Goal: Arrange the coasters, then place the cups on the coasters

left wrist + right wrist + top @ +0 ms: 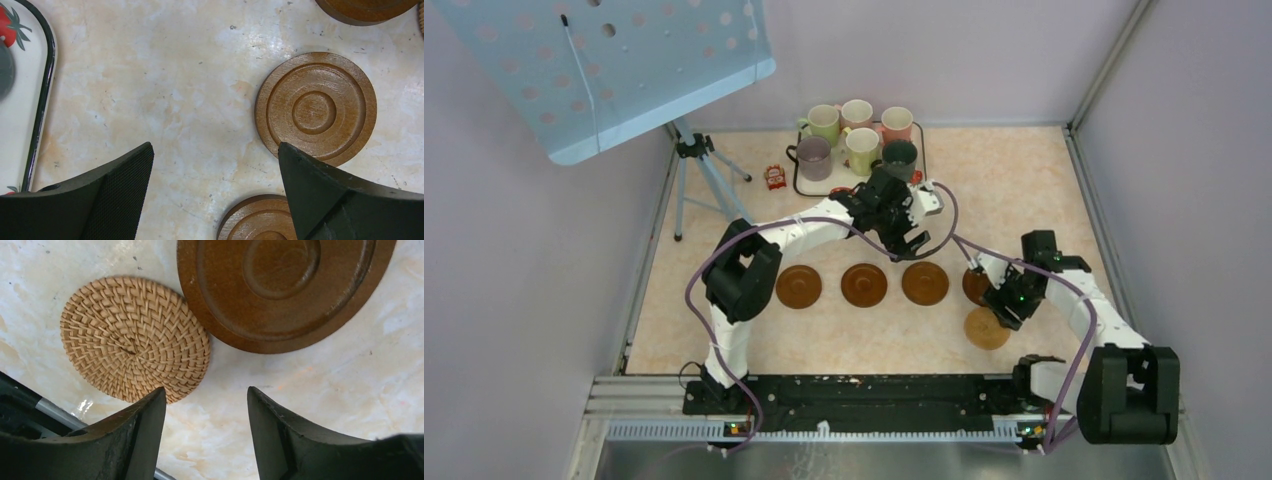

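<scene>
**Five coasters flat, cups on the tray**

Nearest, toward the near right corner of the table (1044,190), the woven coaster (986,330) lies flat just beside a wooden one. It looks light, thin and rough, probably with some give, so a pinch across its rim seems the best hold. The right gripper (205,395) hovers by those two, jaws moderately apart and holding nothing.

Beyond, four wooden coasters (864,285) form a row across the middle of the table, the rightmost partly under the right arm. They look stiff, smooth and low-edged, so a grip on the edge could slip. All are round and face up, with no long axis.

The left gripper (215,150) hangs over bare table just past the row, jaws wide and empty.

At the far edge, six cups (861,150) stand upright on the tray (45,100). They are probably ceramic and breakable, best taken by the wall or handle. Two handles point toward the left edge; the rest I cannot make out.
</scene>
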Robot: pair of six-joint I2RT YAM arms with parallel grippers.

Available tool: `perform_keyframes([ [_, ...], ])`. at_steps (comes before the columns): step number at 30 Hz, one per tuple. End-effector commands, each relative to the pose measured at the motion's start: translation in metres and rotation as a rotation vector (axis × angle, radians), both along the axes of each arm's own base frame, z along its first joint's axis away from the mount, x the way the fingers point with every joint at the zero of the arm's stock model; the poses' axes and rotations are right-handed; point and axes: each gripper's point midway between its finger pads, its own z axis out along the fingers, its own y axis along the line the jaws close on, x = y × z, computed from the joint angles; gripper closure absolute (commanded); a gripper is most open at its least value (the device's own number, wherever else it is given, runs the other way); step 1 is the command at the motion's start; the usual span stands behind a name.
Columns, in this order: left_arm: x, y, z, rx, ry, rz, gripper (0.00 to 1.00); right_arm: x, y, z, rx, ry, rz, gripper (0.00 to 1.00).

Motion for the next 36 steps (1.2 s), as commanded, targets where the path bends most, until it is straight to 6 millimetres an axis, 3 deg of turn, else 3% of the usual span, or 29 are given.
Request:
perform_keyframes([
  [1, 0.006, -0.002, 0.022, -0.051, -0.034, 0.017, 0.01, 0.010, 0.003, -0.003, -0.033, -0.020, -0.014, 0.41],
  [7, 0.010, 0.004, 0.020, -0.047, -0.029, 0.029, 0.01, 0.001, -0.018, -0.020, -0.147, 0.035, -0.043, 0.45],
  [11, 0.015, 0.006, 0.021, -0.047, -0.029, 0.035, 0.01, -0.005, -0.031, -0.020, -0.203, 0.059, -0.018, 0.48],
  [23, 0.022, 0.010, 0.019, -0.037, -0.026, 0.029, 0.01, -0.006, -0.121, -0.016, -0.327, 0.150, -0.063, 0.51],
  [28, 0.027, 0.016, 0.019, -0.037, -0.016, 0.057, 0.01, 0.027, -0.161, -0.017, -0.327, 0.152, -0.202, 0.52],
  [32, 0.037, 0.022, 0.026, -0.055, -0.008, 0.094, 0.01, 0.067, -0.174, -0.012, -0.286, 0.124, -0.282, 0.53],
  [36, 0.046, 0.027, 0.035, -0.076, -0.005, 0.123, 0.01, 0.093, -0.178, -0.016, -0.243, 0.116, -0.325, 0.53],
])
